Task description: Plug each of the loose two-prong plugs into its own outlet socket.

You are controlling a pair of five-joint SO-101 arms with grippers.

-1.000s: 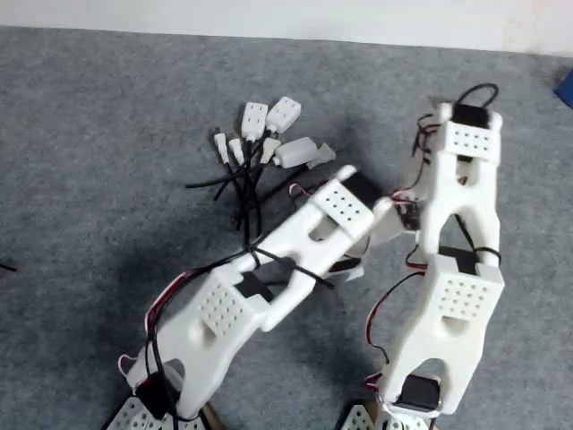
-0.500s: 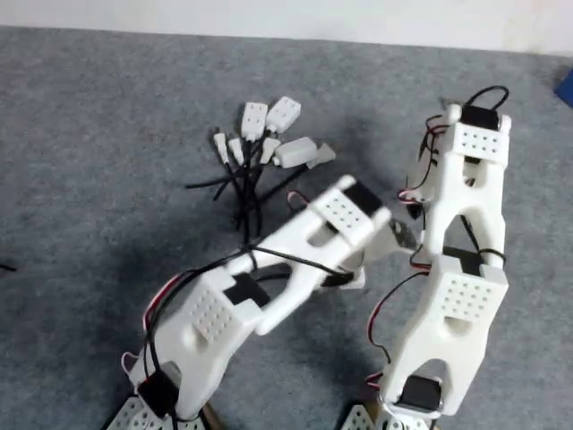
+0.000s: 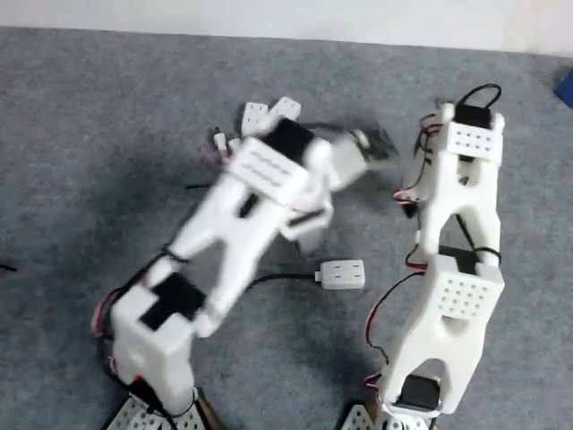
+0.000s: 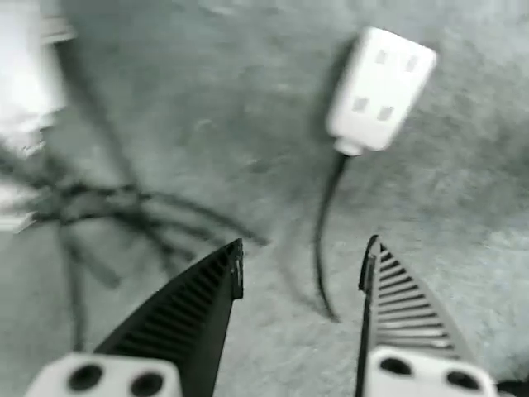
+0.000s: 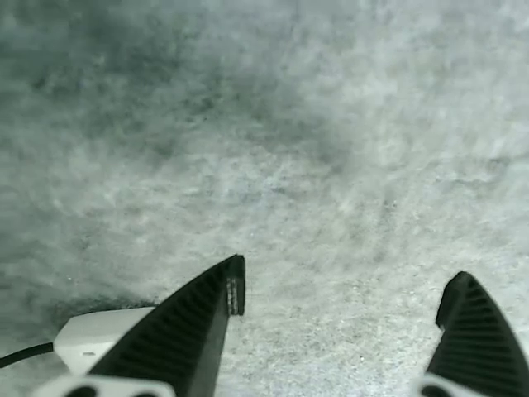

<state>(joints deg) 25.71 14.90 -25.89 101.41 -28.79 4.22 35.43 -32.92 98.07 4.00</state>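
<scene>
Socket (image 3: 342, 274) lower-centre: prob. light, rigid, floppy cord (image 3: 286, 278), grab body sides; L gripper (image 4: 303, 244), R gripper (image 5: 347, 269) both open, empty.

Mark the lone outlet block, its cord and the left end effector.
outlet block (image 4: 380, 89), left wrist view, middle of socketed face.
cord (image 4: 324, 211), left wrist view, middle of black lead.
left end effector (image 4: 303, 248), left wrist view, midway between fingertips.
</scene>
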